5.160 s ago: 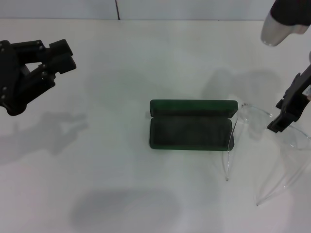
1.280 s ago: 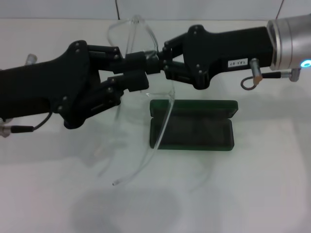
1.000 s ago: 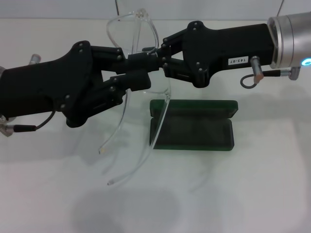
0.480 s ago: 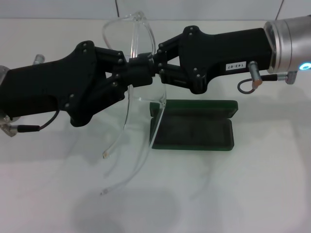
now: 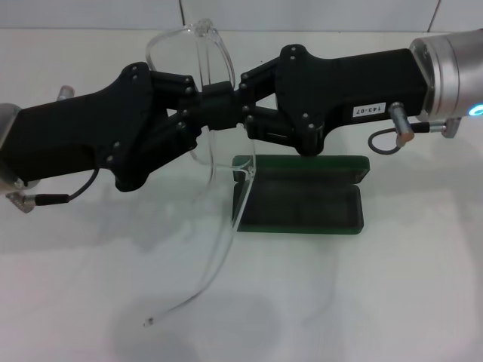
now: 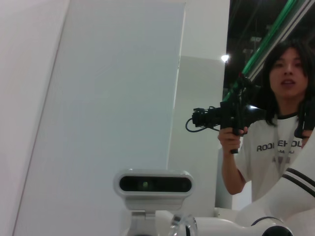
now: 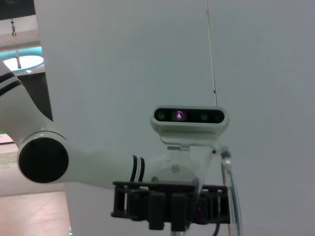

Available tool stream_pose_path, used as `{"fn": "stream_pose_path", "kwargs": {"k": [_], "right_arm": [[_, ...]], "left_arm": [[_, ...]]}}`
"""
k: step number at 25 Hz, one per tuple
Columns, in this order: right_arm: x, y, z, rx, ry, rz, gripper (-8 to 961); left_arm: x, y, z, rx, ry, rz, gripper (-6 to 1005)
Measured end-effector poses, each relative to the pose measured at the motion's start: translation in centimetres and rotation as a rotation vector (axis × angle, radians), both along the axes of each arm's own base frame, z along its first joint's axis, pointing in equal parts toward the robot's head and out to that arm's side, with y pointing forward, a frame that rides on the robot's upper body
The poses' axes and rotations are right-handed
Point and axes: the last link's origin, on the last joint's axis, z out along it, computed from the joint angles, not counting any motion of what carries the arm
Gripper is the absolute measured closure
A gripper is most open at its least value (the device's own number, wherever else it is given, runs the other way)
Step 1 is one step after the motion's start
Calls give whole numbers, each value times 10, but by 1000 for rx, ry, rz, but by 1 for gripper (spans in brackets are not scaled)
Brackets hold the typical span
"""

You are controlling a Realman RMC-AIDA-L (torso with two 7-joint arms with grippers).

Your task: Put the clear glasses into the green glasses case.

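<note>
My left gripper [image 5: 198, 113] and right gripper [image 5: 240, 105] both clamp the clear glasses [image 5: 213, 154] above the table [image 5: 407, 286], one arm of the glasses hanging beside the open green glasses case [image 5: 298, 197].

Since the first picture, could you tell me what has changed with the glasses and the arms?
The clear glasses left the table beside the case; both arms moved in, and the left gripper and right gripper now hold them above it. The green glasses case stayed put, open and empty.
</note>
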Motion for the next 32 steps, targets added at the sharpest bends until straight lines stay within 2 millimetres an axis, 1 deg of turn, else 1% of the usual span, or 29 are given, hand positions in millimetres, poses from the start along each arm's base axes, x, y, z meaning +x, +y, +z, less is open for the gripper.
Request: {"fn": "stream_pose_path", "kwargs": {"k": [13, 14, 17, 32], "right_arm": [[5, -2, 1, 6, 8, -5, 866], [9, -2, 1, 17, 11, -16, 865], [11, -1, 2, 25, 13, -24, 865], [10, -1, 0, 30, 23, -21, 867]], "left_arm": [[-3, -1, -2, 1, -2, 20, 928], [-3, -1, -2, 1, -3, 20, 928], [-4, -2, -3, 7, -4, 19, 928], [-3, -1, -3, 23, -7, 16, 928]]}}
